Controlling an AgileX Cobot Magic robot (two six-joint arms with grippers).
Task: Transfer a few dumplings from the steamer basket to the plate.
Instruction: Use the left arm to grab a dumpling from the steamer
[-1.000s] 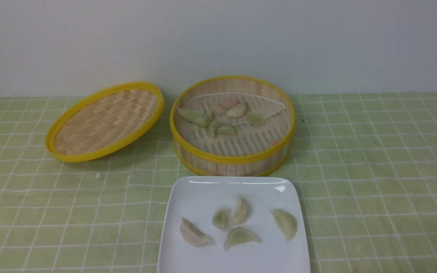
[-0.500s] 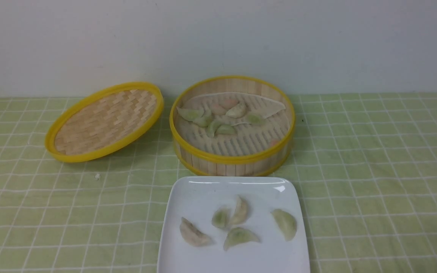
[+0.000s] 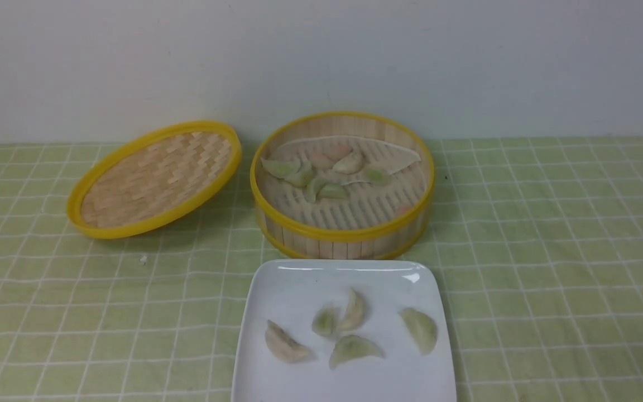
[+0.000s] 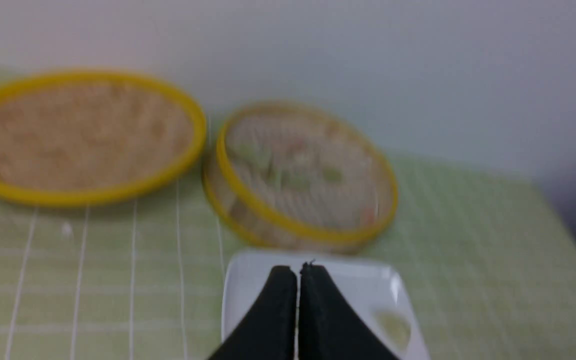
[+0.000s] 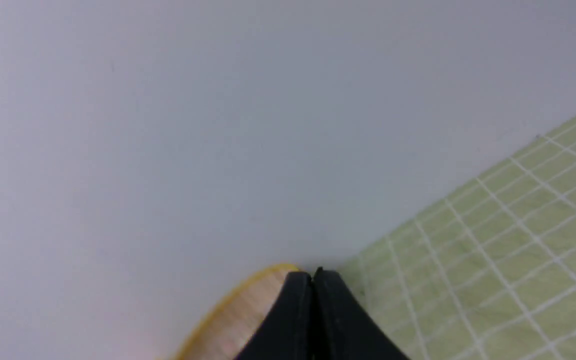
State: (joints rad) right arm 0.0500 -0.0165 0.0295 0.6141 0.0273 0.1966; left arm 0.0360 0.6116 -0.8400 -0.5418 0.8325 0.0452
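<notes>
Here, plate [image 4: 363, 282] lies beyond left tool [image 4: 298, 271].

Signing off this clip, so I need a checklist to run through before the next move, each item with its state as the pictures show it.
1. Nothing stuck in the left gripper: ok, shut with nothing between the fingers.
2. Nothing stuck in the right gripper: ok, shut and bare.
3. Transfer result: ok, five dumplings lie on the plate, none over its rim.
4. Access to the steamer basket: ok, the lid is off, to its left.
5. Stock for another pick: ok, remaining dumplings sit toward the basket's back.
6. Ready to grasp: not ok, both grippers shut.
</notes>
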